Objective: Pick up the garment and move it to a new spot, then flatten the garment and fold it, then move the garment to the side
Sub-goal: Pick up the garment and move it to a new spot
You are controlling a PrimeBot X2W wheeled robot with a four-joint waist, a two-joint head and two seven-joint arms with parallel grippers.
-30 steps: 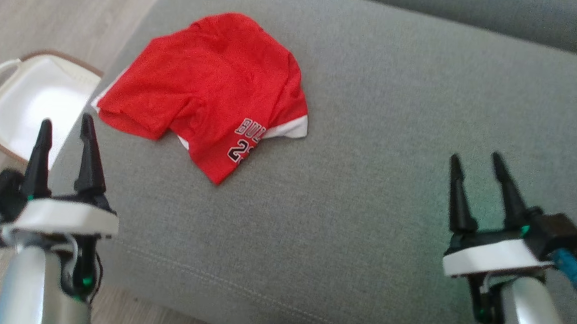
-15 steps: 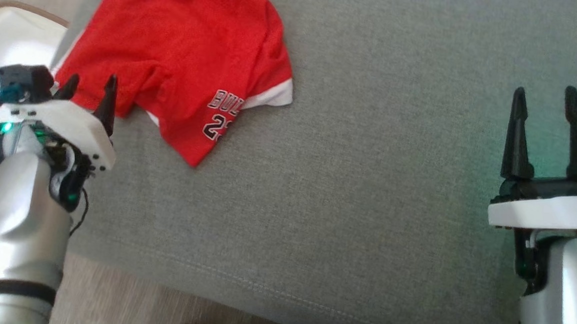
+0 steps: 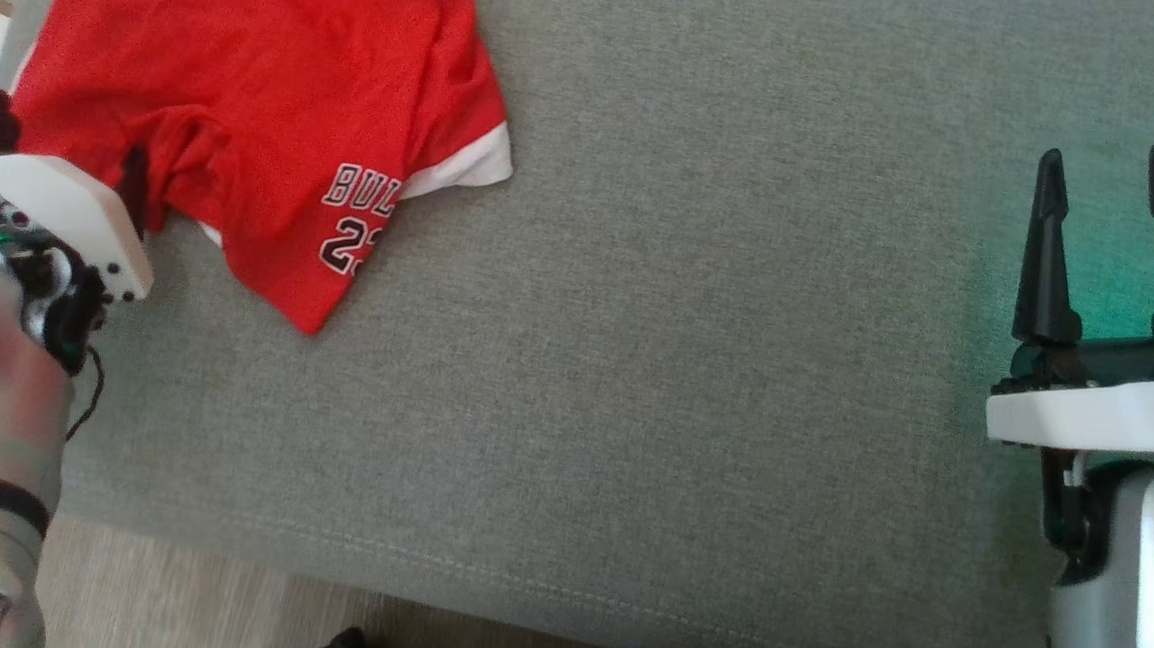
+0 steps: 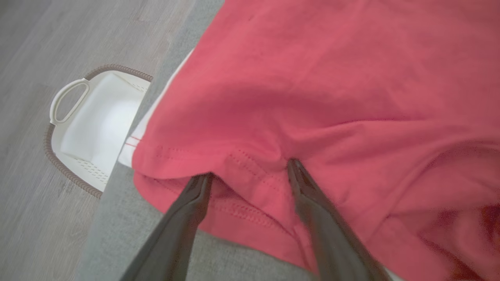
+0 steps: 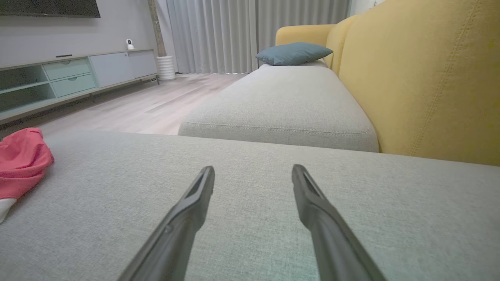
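Lying at the left edge of the grey sofa seat (image 3: 687, 321), the red jersey (image 3: 250, 94) touched the fingertips of your left tool (image 4: 249, 170), which stood wide open and empty, as did your right tool (image 3: 1106, 156). You needed both hem layers between the fingers before closing.

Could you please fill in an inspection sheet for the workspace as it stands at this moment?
surface: grey sofa cushion, flat, mostly bare.
job's things: red jersey, crumpled near the cushion's left end, white trim and partial black lettering showing.
clutter: white laundry basket on the floor beside the cushion.
grippers: left gripper open, fingertips at the jersey's hem with a fold between them; right gripper open over bare cushion, apart from the jersey.
cables: thin black cable loops at the left wrist.
surroundings: wooden floor, yellow sofa back, teal pillow, TV cabinet, curtains.
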